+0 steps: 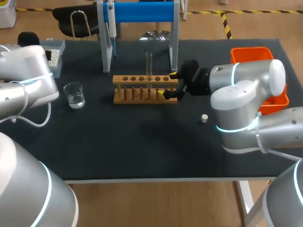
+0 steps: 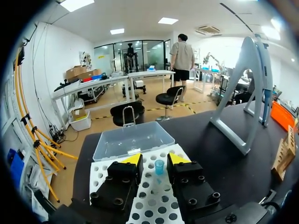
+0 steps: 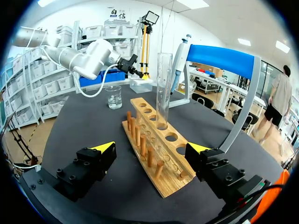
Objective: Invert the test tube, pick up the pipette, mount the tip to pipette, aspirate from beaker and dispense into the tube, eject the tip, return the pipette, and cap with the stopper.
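Black table (image 1: 142,151) holds 1 tube (image 1: 148,64) upright in the rack (image 1: 142,79); right claw (image 1: 170,85), released, straddles its 3 o'clock end; left claw (image 2: 155,159) released too.

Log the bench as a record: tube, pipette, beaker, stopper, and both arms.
Test tube: clear glass test tube, upright in the wooden peg rack
Pipette: white-and-blue pipette, hanging on the blue-topped stand
Beaker: small glass beaker of clear liquid, on the dark table left of the rack
Stopper: small white stopper, lying on the table right of the rack
Left arm: jaws open over the white perforated tip box, by a small blue tip
Right arm: jaws open, straddling one end of the rack
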Controlling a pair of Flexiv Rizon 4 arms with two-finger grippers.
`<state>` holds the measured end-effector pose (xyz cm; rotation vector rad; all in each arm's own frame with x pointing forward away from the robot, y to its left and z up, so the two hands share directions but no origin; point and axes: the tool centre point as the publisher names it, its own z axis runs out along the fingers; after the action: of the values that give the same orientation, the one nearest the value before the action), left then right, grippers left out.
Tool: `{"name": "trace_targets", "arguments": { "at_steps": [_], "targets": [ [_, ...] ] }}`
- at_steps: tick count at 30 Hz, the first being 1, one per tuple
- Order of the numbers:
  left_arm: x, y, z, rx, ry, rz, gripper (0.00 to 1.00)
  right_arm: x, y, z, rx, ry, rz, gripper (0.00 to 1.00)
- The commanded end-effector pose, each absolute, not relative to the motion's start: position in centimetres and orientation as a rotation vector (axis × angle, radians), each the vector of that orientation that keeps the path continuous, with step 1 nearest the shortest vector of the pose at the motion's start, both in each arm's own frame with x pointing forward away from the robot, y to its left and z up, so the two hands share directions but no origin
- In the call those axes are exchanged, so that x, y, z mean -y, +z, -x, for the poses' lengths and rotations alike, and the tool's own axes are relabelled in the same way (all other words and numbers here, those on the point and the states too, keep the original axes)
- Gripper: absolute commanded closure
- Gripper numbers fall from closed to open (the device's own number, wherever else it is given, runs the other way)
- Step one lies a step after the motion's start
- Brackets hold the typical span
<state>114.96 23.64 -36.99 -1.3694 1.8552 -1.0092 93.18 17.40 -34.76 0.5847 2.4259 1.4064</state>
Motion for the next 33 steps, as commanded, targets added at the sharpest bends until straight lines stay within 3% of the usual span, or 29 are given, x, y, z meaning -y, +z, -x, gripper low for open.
{"name": "trace_targets", "arguments": {
  "at_steps": [1, 10, 33],
  "targets": [
    [-23.67, -37.15, -115.14, -1.854, -1.008, 1.369, 0.68, -17.39, -34.79, -93.15, -2.425, 1.407, -0.585, 0.00],
    [-23.68, -36.79, -115.08, -1.852, -1.008, 1.364, 0.65, -17.39, -34.79, -93.15, -2.425, 1.407, -0.585, 0.00],
    [-23.63, -36.61, -114.84, -1.851, -1.007, 1.370, 0.78, -17.39, -34.79, -93.15, -2.425, 1.407, -0.585, 0.00]
  ]
}}
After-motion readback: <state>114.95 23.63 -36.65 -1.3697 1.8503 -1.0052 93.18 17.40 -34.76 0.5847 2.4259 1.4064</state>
